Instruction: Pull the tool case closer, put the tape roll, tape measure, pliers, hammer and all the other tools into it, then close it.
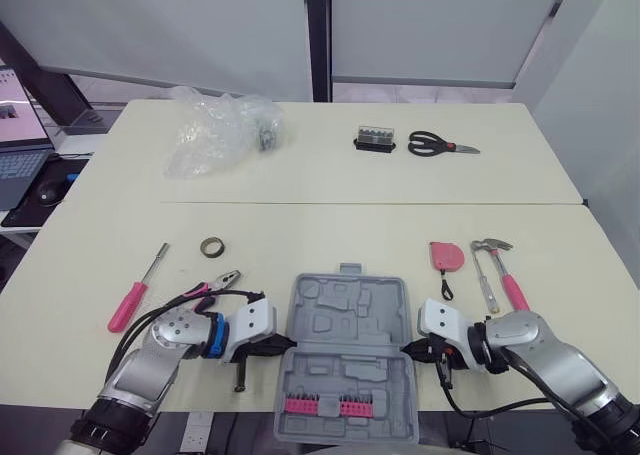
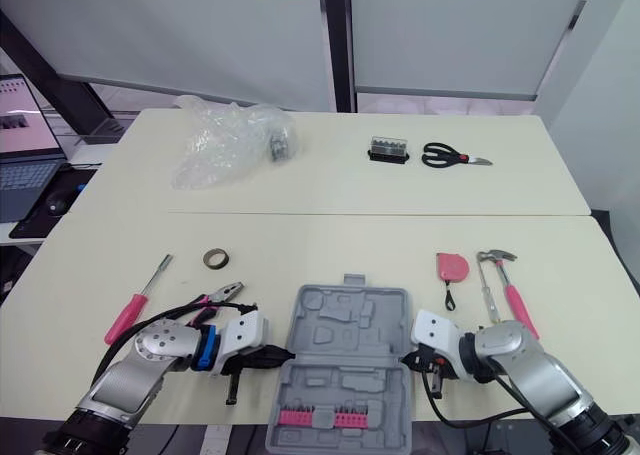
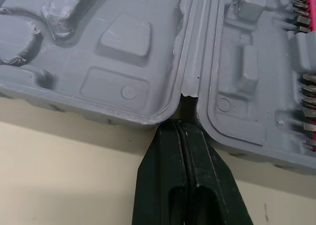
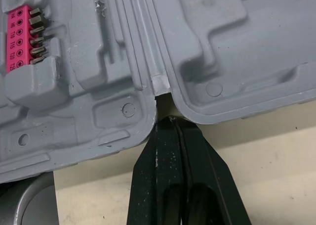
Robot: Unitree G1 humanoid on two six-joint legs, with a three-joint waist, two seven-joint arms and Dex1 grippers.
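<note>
Cream-topped table (image 1: pixel 330 215) carries everything. The grey plastic tool case (image 1: pixel 348 360) lies wide open at its 6 o'clock edge, lid half farther out and tray half nearest, with a pink bit strip (image 1: pixel 322 406) in the tray. Its moulded recesses are bare, so packing appears not yet begun.

A crumpled clear plastic bag (image 1: pixel 215 130) sits at 11 o'clock, well apart from the case.

The left gripper (image 1: pixel 280 345) meets the case at 9 o'clock and the right gripper (image 1: pixel 408 347) at 3 o'clock. Each has its two black fingers pressed together with nothing between them, the tips nosing the notch where the hinge ends. Bracing both hinge ends likely lets the case be dragged straight without folding.

From the case, the pink-handled hammer (image 1: pixel 503 270) lies at 2 o'clock and the pink screwdriver (image 1: pixel 138 290) at 9 o'clock. The scissors (image 1: pixel 438 145) are far off at 1 o'clock. The pliers (image 1: pixel 215 285) lie just beside the left gripper, the pink tape measure (image 1: pixel 446 256) at 1 o'clock, a small black bit holder (image 1: pixel 375 138) at 12 and the tape roll (image 1: pixel 211 247) at 10.
</note>
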